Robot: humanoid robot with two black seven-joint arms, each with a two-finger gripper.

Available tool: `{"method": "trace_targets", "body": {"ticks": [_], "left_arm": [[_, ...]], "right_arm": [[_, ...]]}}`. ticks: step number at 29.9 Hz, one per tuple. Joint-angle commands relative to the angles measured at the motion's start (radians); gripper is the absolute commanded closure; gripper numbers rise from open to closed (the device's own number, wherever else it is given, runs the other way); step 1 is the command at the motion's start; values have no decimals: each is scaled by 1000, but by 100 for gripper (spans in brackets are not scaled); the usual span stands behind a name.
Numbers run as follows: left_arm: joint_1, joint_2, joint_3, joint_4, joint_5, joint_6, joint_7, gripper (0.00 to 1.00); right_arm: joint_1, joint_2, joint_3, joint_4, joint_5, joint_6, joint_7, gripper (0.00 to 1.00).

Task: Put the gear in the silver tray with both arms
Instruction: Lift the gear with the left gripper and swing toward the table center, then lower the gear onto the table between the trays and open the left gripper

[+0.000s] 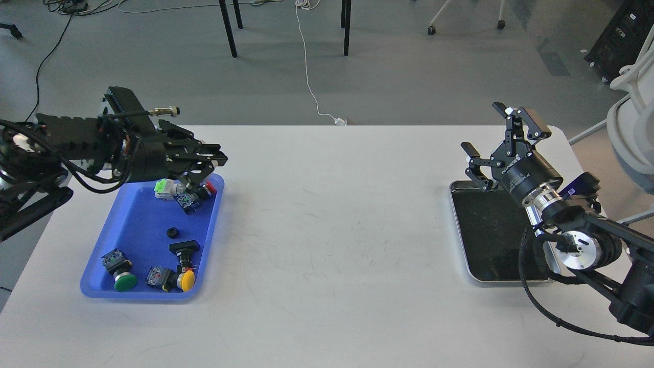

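Observation:
My left gripper (217, 159) is raised above the far edge of the blue tray (140, 217). Its fingers are closed together on a small black gear, which is hard to make out against them. A second small black gear (173, 232) lies in the middle of the blue tray. The silver tray (490, 240), with a shiny rim and a dark floor, sits at the right of the table and holds nothing. My right gripper (493, 138) is open and empty, held above the tray's far edge.
The blue tray also holds several push-button switches: a green-capped one (124, 280), a yellow-capped one (187, 278), a red one (208, 188) and a green-and-white block (164, 187). A white chair (633, 117) stands off the table's right edge.

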Motion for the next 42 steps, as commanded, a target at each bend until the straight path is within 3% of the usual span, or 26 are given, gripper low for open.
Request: {"method": "trace_targets", "body": {"ticks": [1, 8, 14, 21, 35, 42], "left_arm": [[-31, -141, 4, 0, 26, -47, 0, 84], [-35, -419, 16, 80, 26, -145, 0, 84], [-64, -609, 165, 229, 26, -146, 0, 83], [-82, -790, 197, 364, 26, -146, 0, 84], [-97, -798, 272, 442, 26, -146, 0, 83], [-91, -798, 278, 461, 26, -140, 0, 76]], "right_arm": [[128, -18, -83, 2, 3, -3, 0, 1], [386, -27, -262, 2, 26, -12, 0, 1], [530, -18, -361, 2, 115, -14, 0, 1], [546, -18, -404, 4, 118, -15, 0, 1], [533, -29, -426, -1, 116, -18, 0, 1], [533, -27, -438, -2, 116, -18, 0, 1]]}}
